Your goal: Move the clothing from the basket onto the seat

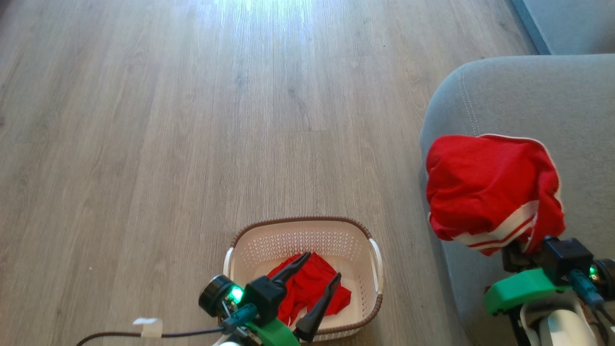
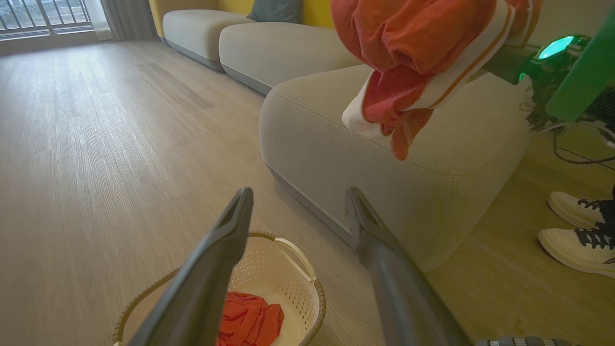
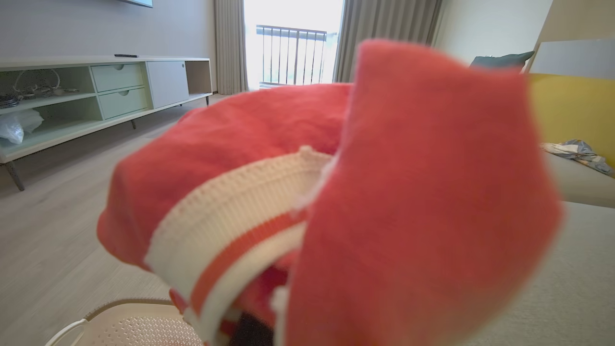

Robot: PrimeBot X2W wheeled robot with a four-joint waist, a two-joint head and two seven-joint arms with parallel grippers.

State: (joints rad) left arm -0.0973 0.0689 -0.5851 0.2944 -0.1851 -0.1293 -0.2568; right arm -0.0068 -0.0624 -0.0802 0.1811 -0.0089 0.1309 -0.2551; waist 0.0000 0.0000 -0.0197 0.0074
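A red garment with white stripe bands (image 1: 490, 187) hangs bunched from my right gripper (image 1: 521, 247), held above the grey seat (image 1: 519, 96); the cloth hides the fingers. From the right wrist the same striped garment (image 3: 336, 192) blocks most of the scene. A plain red garment (image 1: 312, 288) lies in the cream basket (image 1: 302, 235) on the floor. My left gripper (image 1: 323, 270) hovers over the basket, open, nothing between its fingers. In the left wrist view the left gripper (image 2: 298, 206) points past the basket (image 2: 293, 274) toward the seat (image 2: 365, 163), with the striped garment (image 2: 413, 53) hanging above.
Wooden floor (image 1: 168, 120) stretches ahead and left of the basket. A person's white shoes (image 2: 576, 230) stand beside the seat. More sofa cushions (image 2: 250, 43) run along the wall, and a low cabinet (image 3: 96, 91) stands across the room.
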